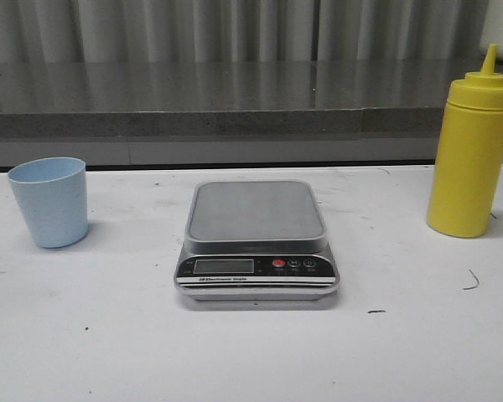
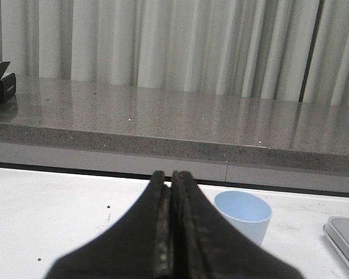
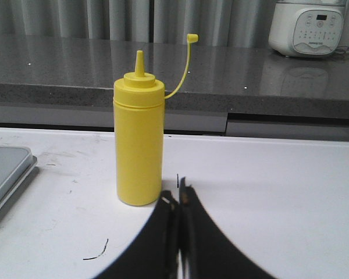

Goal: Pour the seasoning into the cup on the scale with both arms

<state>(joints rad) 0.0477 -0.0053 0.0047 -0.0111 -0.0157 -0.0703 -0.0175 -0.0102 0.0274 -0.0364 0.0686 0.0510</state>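
Note:
The light blue cup [image 1: 50, 202] stands upright on the white table at the left, apart from the scale [image 1: 256, 239] in the middle, whose platform is bare. The yellow seasoning bottle [image 1: 471, 151] stands upright at the right, its tip cover hanging off on its tether. Neither arm shows in the front view. My left gripper [image 2: 170, 174] is shut and empty, with the cup [image 2: 243, 215] a little ahead of it and to one side. My right gripper [image 3: 177, 189] is shut and empty, just short of the seasoning bottle [image 3: 139, 142].
A grey stone counter [image 1: 235, 96] with curtains behind runs along the back of the table. A white appliance [image 3: 308, 26] sits on that counter. A dark object [image 2: 1, 84] rests on the counter's end. The scale's edge [image 3: 6, 177] lies beside the bottle.

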